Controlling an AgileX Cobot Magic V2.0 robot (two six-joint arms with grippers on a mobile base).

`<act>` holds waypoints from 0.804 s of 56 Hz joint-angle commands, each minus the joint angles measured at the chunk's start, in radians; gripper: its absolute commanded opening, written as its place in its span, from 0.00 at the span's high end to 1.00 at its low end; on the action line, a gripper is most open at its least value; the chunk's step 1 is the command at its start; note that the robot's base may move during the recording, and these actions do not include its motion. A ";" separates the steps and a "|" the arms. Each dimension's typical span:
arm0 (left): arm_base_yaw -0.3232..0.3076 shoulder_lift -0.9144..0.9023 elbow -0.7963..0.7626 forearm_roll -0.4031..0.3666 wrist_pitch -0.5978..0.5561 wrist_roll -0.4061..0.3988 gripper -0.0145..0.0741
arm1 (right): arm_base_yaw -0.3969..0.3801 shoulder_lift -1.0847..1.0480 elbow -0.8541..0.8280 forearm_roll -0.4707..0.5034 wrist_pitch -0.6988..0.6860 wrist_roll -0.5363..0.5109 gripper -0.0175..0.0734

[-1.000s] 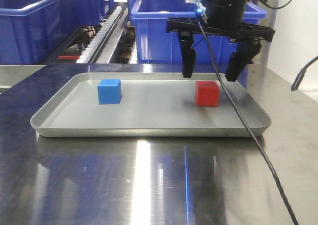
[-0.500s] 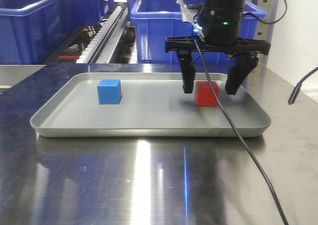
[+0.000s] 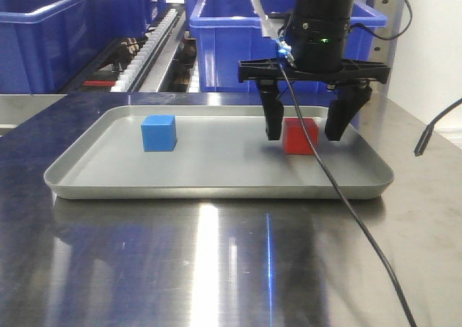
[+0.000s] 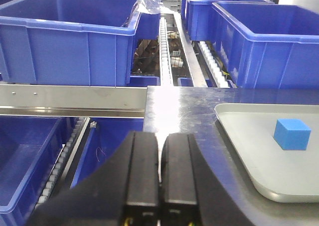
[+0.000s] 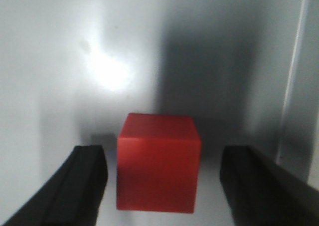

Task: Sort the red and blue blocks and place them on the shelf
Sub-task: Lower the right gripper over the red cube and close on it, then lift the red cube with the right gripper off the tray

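The red block sits on the right side of a shallow grey tray. My right gripper is open and lowered over it, one finger on each side with gaps showing. The right wrist view shows the red block between the open right gripper fingers, untouched. The blue block rests on the tray's left side, also visible as the blue block in the left wrist view. My left gripper is shut and empty, off the tray's left end. A long steel ledge of the shelf runs beneath blue crates.
Large blue crates stand behind the steel tabletop, with roller rails between them. A black cable trails from the right arm across the tray's front right rim. More crates fill the left wrist view.
The right gripper came down from above the tray's back edge and now straddles the red block, still open. Both blocks stayed in place.
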 commanded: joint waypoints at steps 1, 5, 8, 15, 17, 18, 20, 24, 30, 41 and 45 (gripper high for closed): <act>-0.007 -0.020 0.028 -0.001 -0.089 -0.003 0.75 | -0.001 -0.057 -0.033 -0.017 -0.012 -0.002 0.27; -0.007 -0.020 0.028 -0.001 -0.089 -0.003 0.75 | -0.001 -0.057 -0.033 -0.017 -0.012 -0.002 0.34; -0.007 -0.020 0.028 -0.001 -0.089 -0.003 0.75 | -0.001 -0.057 -0.033 -0.017 -0.012 -0.002 0.37; -0.007 -0.020 0.028 -0.001 -0.089 -0.003 0.75 | -0.001 -0.057 -0.033 -0.017 -0.012 -0.002 0.39; -0.007 -0.020 0.028 -0.001 -0.089 -0.003 0.75 | -0.001 -0.058 -0.033 -0.016 -0.012 -0.002 0.39; -0.007 -0.020 0.028 -0.001 -0.089 -0.003 0.75 | -0.001 -0.058 -0.033 -0.016 -0.012 -0.002 0.39; -0.007 -0.020 0.028 -0.001 -0.089 -0.003 0.75 | -0.001 -0.059 -0.035 -0.016 -0.012 -0.002 0.39; -0.007 -0.020 0.028 -0.001 -0.089 -0.003 0.75 | -0.001 -0.068 -0.037 -0.016 -0.010 -0.008 0.39; -0.007 -0.020 0.028 -0.001 -0.089 -0.003 0.75 | -0.001 -0.099 -0.037 -0.016 -0.012 -0.069 0.39; -0.007 -0.020 0.028 -0.001 -0.089 -0.003 0.75 | -0.043 -0.204 0.002 -0.004 -0.049 -0.334 0.39; -0.007 -0.020 0.028 -0.001 -0.089 -0.003 0.75 | -0.069 -0.263 0.064 0.003 -0.104 -0.379 0.39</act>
